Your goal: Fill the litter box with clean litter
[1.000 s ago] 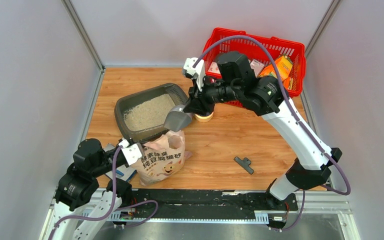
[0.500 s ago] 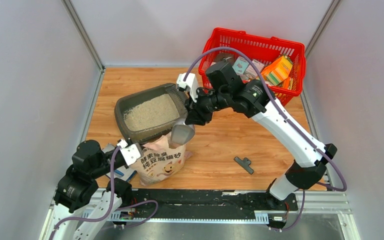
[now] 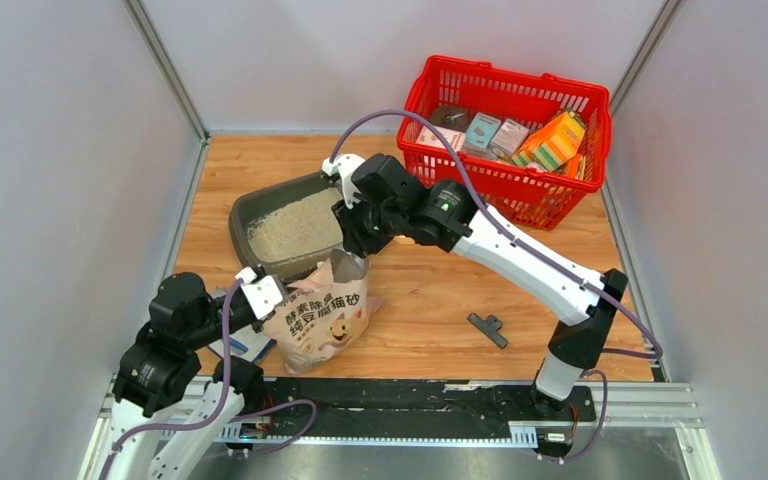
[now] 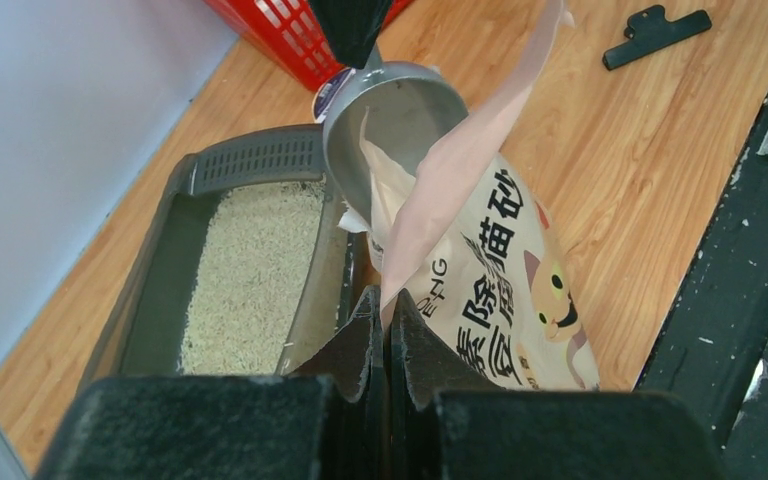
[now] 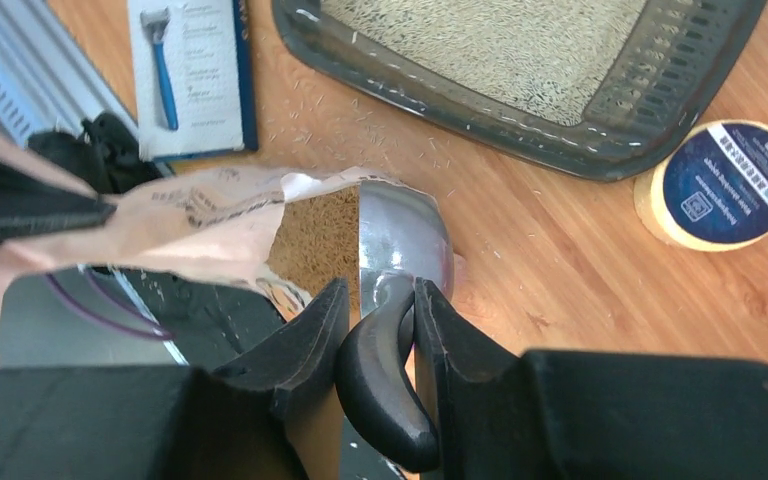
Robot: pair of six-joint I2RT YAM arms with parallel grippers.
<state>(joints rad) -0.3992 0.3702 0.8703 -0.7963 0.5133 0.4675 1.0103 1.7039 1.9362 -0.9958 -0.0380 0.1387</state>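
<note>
The dark grey litter box (image 3: 241, 213) holds a layer of clean litter (image 3: 295, 225) at the table's left middle. Just in front of it stands the beige-pink printed bag (image 3: 325, 320). My left gripper (image 4: 387, 300) is shut on the bag's top edge and holds its mouth up. My right gripper (image 5: 375, 300) is shut on the black handle of a silver scoop (image 5: 405, 235). The scoop's bowl is dipped into the bag's mouth, where more pale litter (image 5: 315, 235) shows. From the left wrist, the scoop (image 4: 400, 120) sits above the bag (image 4: 520, 290), beside the box (image 4: 250, 160).
A red mesh basket (image 3: 515, 78) with several packets stands at the back right. A black clip (image 3: 487, 328) lies on the wood near the front. A blue-topped tape roll (image 5: 725, 185) sits by the box's corner. A razor package (image 5: 190, 75) lies left of the bag.
My right arm has swung left and toward the front, carrying the scoop from beside the litter box down into the bag's mouth. My left gripper has kept its hold on the bag.
</note>
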